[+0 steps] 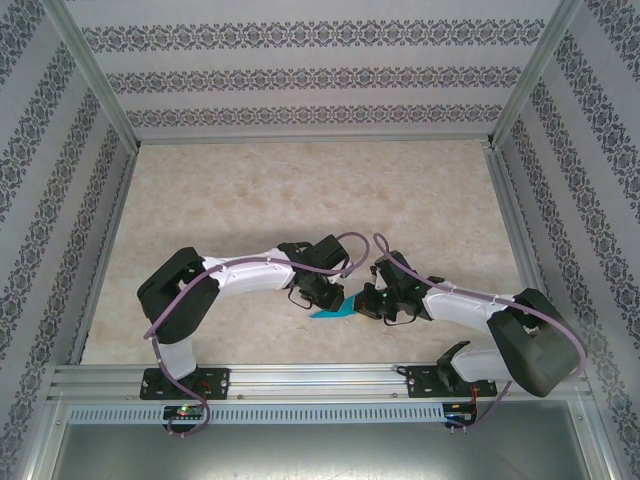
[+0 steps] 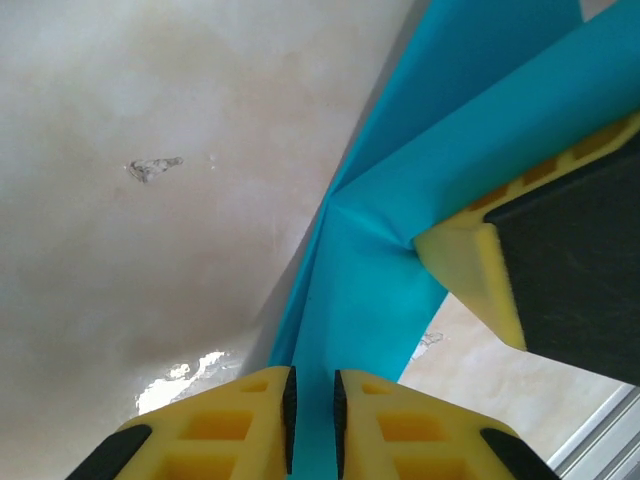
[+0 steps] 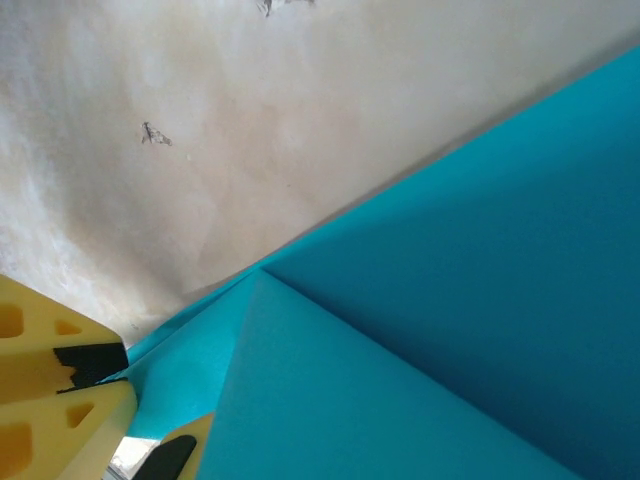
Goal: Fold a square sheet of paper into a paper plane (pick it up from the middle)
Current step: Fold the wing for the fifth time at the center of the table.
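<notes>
Left wrist view: square sheet of paper (image 2: 370, 300), creased and above the tabletop (image 2: 150, 250), is clamped in the right tool (image 1: 368, 300), left tool (image 2: 312, 400) narrow astride its edge; any opposed pull could tear or skew the crease.

A beige marbled tabletop (image 1: 300, 190) is enclosed by grey floral-striped wallpaper walls (image 1: 300, 75), a silver aluminium rail (image 1: 320, 378) along its near edge.
</notes>
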`<action>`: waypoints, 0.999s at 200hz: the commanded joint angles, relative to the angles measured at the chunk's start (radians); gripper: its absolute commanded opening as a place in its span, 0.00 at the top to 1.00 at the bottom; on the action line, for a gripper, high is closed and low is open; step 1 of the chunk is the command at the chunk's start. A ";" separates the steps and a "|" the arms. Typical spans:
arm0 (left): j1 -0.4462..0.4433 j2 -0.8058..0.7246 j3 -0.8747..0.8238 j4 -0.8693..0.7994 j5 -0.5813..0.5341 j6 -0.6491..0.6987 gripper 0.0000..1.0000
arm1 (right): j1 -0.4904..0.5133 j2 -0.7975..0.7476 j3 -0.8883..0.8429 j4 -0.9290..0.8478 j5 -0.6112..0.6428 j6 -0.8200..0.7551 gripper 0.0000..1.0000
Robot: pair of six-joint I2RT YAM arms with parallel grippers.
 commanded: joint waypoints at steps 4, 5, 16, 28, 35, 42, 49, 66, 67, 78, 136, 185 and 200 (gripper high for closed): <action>0.014 0.024 0.003 0.043 0.029 0.004 0.79 | 0.014 0.036 -0.031 -0.107 0.079 -0.025 1.00; 0.014 0.026 0.003 0.043 0.031 0.004 0.79 | 0.014 0.036 -0.031 -0.107 0.078 -0.024 1.00; 0.014 0.033 0.001 0.051 0.046 0.002 0.80 | 0.014 0.037 -0.032 -0.106 0.080 -0.024 1.00; 0.014 0.036 -0.006 0.059 0.056 0.000 0.80 | 0.014 0.037 -0.033 -0.105 0.081 -0.024 1.00; 0.014 0.037 -0.008 0.059 0.060 0.000 0.80 | 0.013 0.037 -0.033 -0.103 0.082 -0.022 1.00; 0.014 0.038 -0.010 0.062 0.061 0.000 0.80 | 0.013 0.039 -0.034 -0.102 0.085 -0.024 1.00; 0.014 0.040 -0.014 0.064 0.061 0.000 0.80 | 0.014 0.041 -0.034 -0.099 0.085 -0.021 1.00; 0.014 0.054 -0.018 0.060 0.062 0.004 0.81 | 0.013 0.044 -0.035 -0.094 0.081 -0.019 1.00; 0.014 0.054 -0.018 0.060 0.062 0.004 0.81 | 0.013 0.043 -0.036 -0.093 0.081 -0.019 1.00; 0.015 0.061 -0.021 0.062 0.061 0.005 0.81 | 0.014 0.043 -0.036 -0.094 0.081 -0.019 1.00; 0.014 0.074 -0.029 0.063 0.047 0.017 0.81 | 0.013 0.032 -0.037 -0.100 0.083 -0.018 1.00; 0.014 0.082 -0.065 0.078 0.049 0.012 0.81 | 0.012 0.013 -0.033 -0.107 0.087 -0.016 1.00; 0.014 0.088 -0.073 0.080 0.040 0.013 0.81 | 0.013 0.011 -0.032 -0.110 0.089 -0.016 1.00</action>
